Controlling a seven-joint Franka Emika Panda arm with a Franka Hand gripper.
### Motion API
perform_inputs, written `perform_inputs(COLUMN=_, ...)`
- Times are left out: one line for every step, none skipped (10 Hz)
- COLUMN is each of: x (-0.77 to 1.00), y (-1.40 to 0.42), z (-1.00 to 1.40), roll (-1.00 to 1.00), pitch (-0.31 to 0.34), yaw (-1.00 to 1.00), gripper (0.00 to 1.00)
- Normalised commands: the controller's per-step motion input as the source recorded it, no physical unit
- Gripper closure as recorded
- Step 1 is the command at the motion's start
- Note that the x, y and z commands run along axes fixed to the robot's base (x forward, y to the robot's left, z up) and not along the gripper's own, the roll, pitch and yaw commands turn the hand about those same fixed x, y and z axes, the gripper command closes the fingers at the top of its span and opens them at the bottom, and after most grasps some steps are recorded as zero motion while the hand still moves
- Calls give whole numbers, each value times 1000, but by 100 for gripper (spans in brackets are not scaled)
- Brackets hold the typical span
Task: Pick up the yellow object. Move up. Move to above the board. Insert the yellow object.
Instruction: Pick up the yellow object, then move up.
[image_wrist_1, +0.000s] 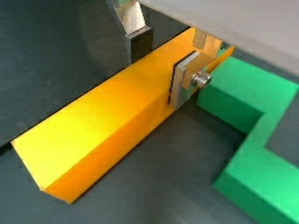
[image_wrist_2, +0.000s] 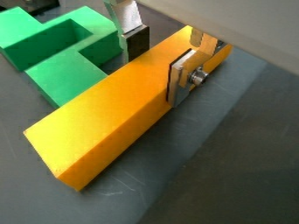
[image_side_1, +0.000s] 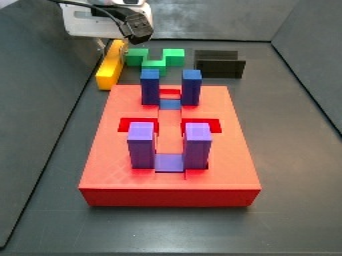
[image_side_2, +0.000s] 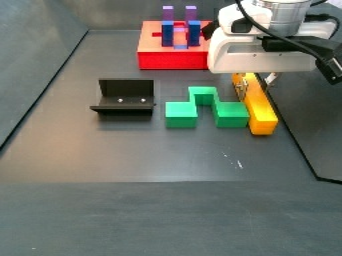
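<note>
The yellow object (image_wrist_1: 100, 122) lies flat on the dark floor, also seen in a wrist view (image_wrist_2: 105, 118) and in both side views (image_side_1: 110, 62) (image_side_2: 258, 108). My gripper (image_wrist_1: 160, 63) is down over its middle and straddles it; it also shows in a wrist view (image_wrist_2: 159, 61) and in both side views (image_side_1: 130, 42) (image_side_2: 254, 78). One finger plate (image_wrist_1: 181, 80) lies against the bar's side. The other pad (image_wrist_1: 138, 45) lies against the far side. The jaws are shut. The red board (image_side_1: 167, 170) with purple and blue posts is apart from the bar.
A green notched block (image_side_2: 201, 108) lies close beside the bar and the gripper, also in both wrist views (image_wrist_1: 251, 114) (image_wrist_2: 59, 48). The dark fixture (image_side_2: 123, 100) (image_side_1: 221, 63) stands beyond the green block. Dark walls enclose the floor.
</note>
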Motion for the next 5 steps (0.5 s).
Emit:
perform_inputs(x=0, y=0, z=0, roll=0, pitch=0, yaw=0, gripper=100)
perform_inputs(x=0, y=0, z=833, roll=0, pitch=0, yaw=0, gripper=100)
perform_inputs(x=-57, y=-35, z=797, roll=-7, pitch=30, yaw=-10, gripper=100)
perform_inputs(x=-90, y=-20, z=572, roll=14, pitch=41, yaw=-6, gripper=100)
perform_inputs(x=-66, y=0, z=385, roll=36, pitch=28, yaw=-6, gripper=100)
